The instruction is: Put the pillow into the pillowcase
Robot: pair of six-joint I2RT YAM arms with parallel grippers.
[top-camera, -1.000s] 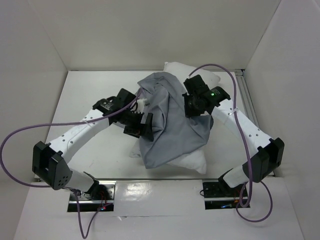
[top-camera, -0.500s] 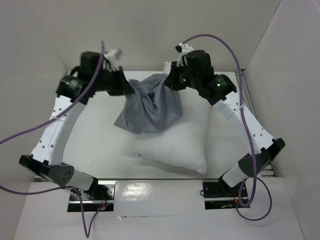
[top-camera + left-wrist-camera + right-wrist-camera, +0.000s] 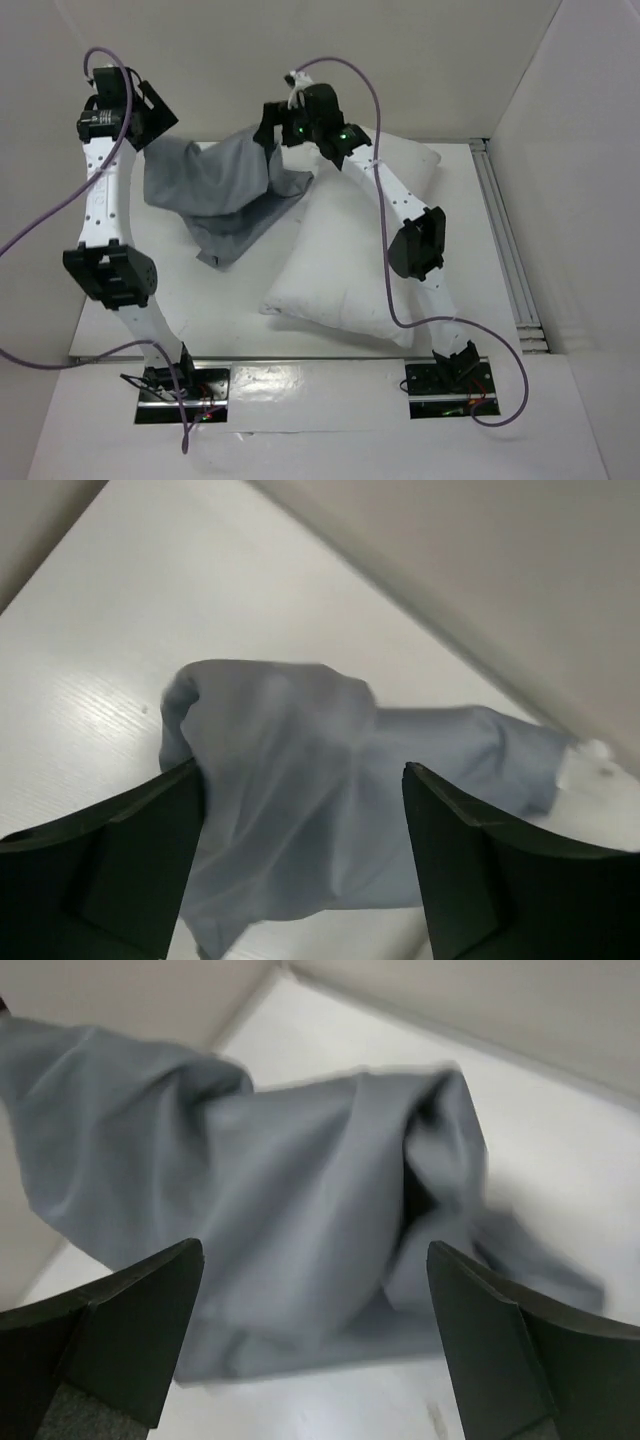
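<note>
Left claw (image 3: 300,770): jaws spread wide, nothing clamped between them. Right claw (image 3: 312,1250): jaws likewise wide apart, gripping nothing. The grey pillowcase (image 3: 215,185) sits bunched between the 2 claws and below them, with its lower end on the table (image 3: 200,300). The wrist views are blurred, so contact between the cloth and either claw cannot be confirmed. The white pillow (image 3: 350,250) lies flat on the table below the right claw, toward the arm bases, outside the pillowcase. 1 grey fold reaches its edge.

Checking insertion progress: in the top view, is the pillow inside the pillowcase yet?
No, the white pillow lies out in the open, with the grey pillowcase bunched beside it.
</note>
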